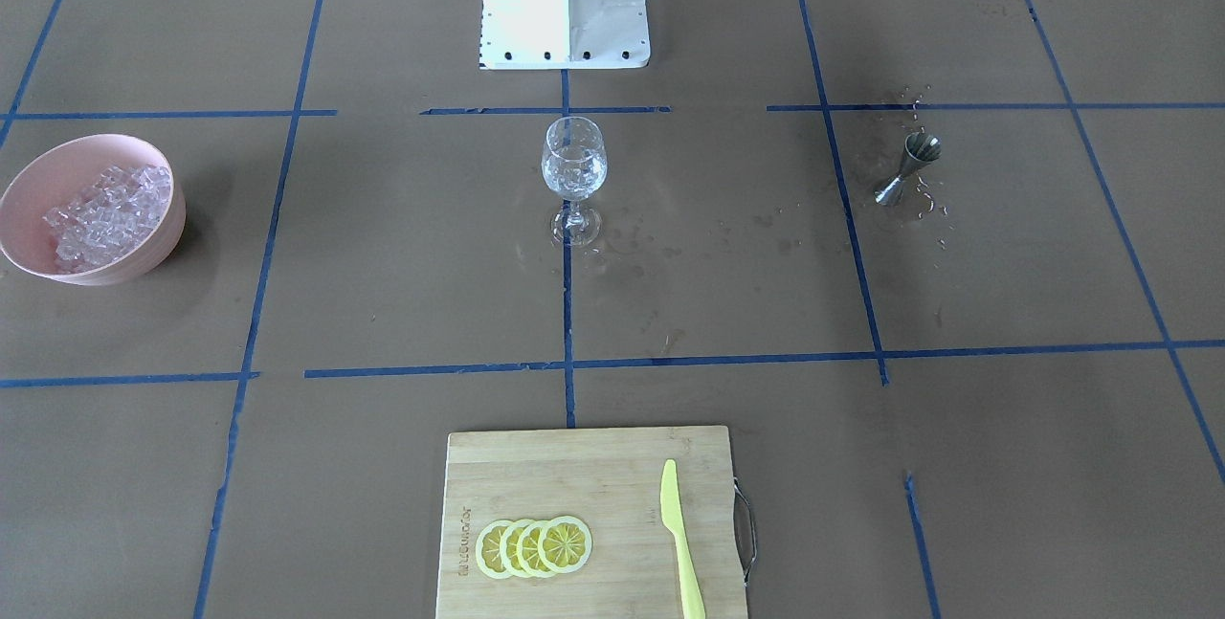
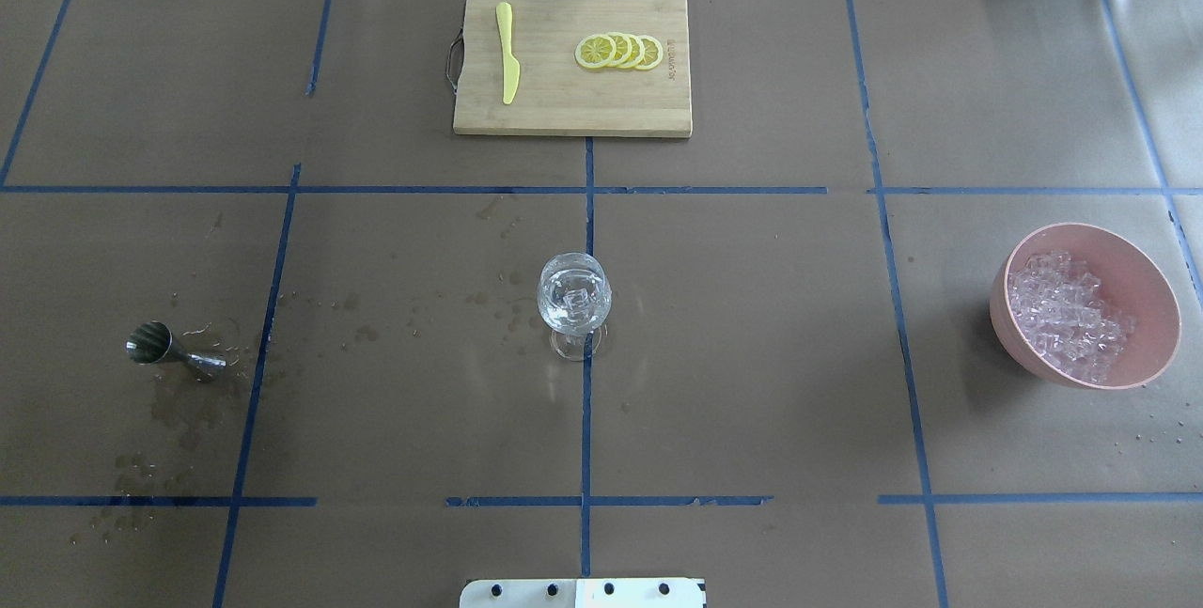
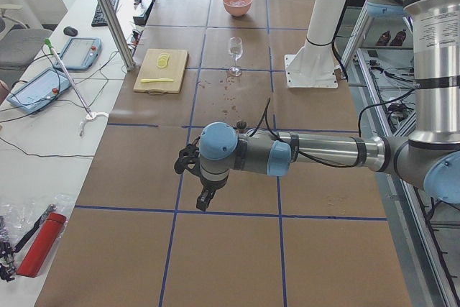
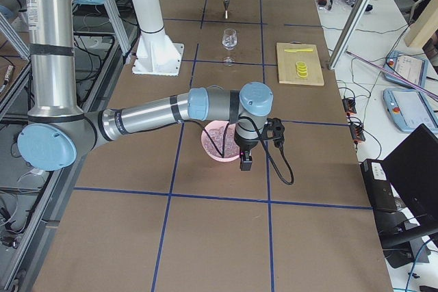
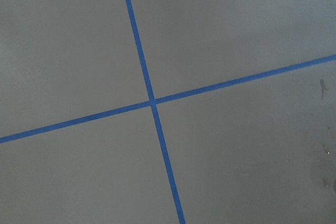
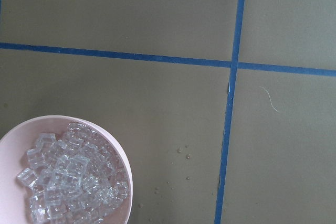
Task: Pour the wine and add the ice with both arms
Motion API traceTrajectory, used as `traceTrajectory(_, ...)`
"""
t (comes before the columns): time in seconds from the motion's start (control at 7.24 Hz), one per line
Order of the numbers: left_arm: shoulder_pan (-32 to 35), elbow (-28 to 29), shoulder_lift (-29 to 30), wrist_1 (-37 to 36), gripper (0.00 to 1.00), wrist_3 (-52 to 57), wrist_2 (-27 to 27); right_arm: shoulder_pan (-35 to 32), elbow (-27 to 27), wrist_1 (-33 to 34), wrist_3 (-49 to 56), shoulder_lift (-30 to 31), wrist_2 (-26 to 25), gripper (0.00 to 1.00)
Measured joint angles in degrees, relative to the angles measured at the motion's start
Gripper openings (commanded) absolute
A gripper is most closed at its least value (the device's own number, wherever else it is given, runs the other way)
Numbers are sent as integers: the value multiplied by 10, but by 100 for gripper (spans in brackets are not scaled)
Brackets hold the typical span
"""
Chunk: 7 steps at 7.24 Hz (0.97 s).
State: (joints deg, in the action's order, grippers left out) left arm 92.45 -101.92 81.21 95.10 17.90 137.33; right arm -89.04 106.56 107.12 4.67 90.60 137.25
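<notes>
Left arm point(image 3: 316, 152) and right arm point(image 4: 157, 111) hang over the table ends, left gripper point(image 3: 204, 201) and right gripper point(image 4: 246, 163) fingers can't tell, pink bowl point(image 2: 1142, 279) of ice point(image 2: 1067, 312) at 3 o'clock of wine glass point(image 2: 574, 300) holding cubes and probably wine point(image 1: 573, 182), jigger point(image 2: 169, 350) at 9 o'clock: pour and icing look done, next just park

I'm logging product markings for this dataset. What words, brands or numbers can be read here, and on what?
Cutting board: a brand mark burned in beside the lemon slices, too blurred to read.
Left arm: small print on its upright tube, too small to read.
No text can be quoted.
</notes>
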Motion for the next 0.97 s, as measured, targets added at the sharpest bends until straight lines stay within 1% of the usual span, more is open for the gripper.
traceTrajectory(0.55,-1,5,7,1,100,-2,-2,0,-11,1,-3,-17,0,100)
traceTrajectory(0.97,-1,17,30,-2,100,-10,-22,3,-15,6,-2,-32,-1,100)
